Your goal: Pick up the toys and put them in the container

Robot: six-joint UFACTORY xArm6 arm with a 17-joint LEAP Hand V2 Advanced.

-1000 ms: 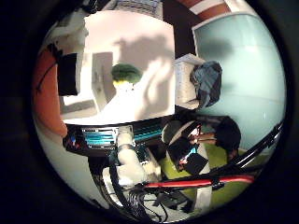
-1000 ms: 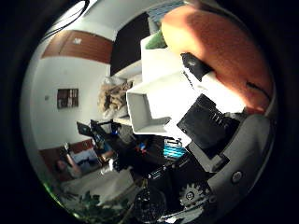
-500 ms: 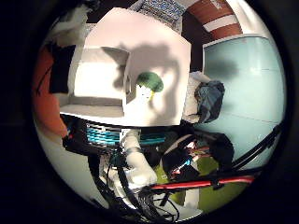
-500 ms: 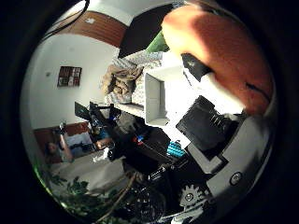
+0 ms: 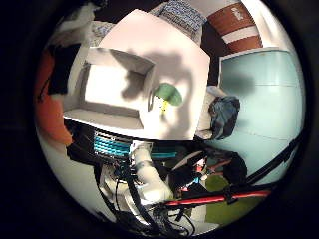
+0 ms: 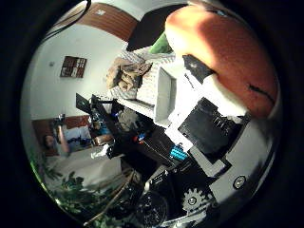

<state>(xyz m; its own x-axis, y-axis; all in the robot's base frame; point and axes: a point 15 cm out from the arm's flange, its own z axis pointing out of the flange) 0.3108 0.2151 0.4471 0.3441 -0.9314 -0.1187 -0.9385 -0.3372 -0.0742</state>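
In the right thumb side palm view a large orange toy [image 6: 226, 49] with a green end [image 6: 160, 43] fills the space close to the palm. My hand [image 6: 214, 119] has black and white fingers [image 6: 197, 67] curled across it. An edge of the orange toy also shows in the right little finger side palm view [image 5: 44, 88]. That view looks down on a white table [image 5: 189, 50] with a white open container [image 5: 108, 88] on it. A small green toy [image 5: 167, 96] lies on the table beside the container.
My arm's base [image 5: 150, 181] and a rack of equipment [image 5: 115, 147] stand at the table's edge. A dark bag [image 5: 224, 112] lies on the pale teal floor [image 5: 264, 90]. A brown heap [image 6: 128, 74] lies past the container.
The hand's views have swung: the table, container and green toy have shifted and turned in the picture. The orange toy stays in the same place against the palm.
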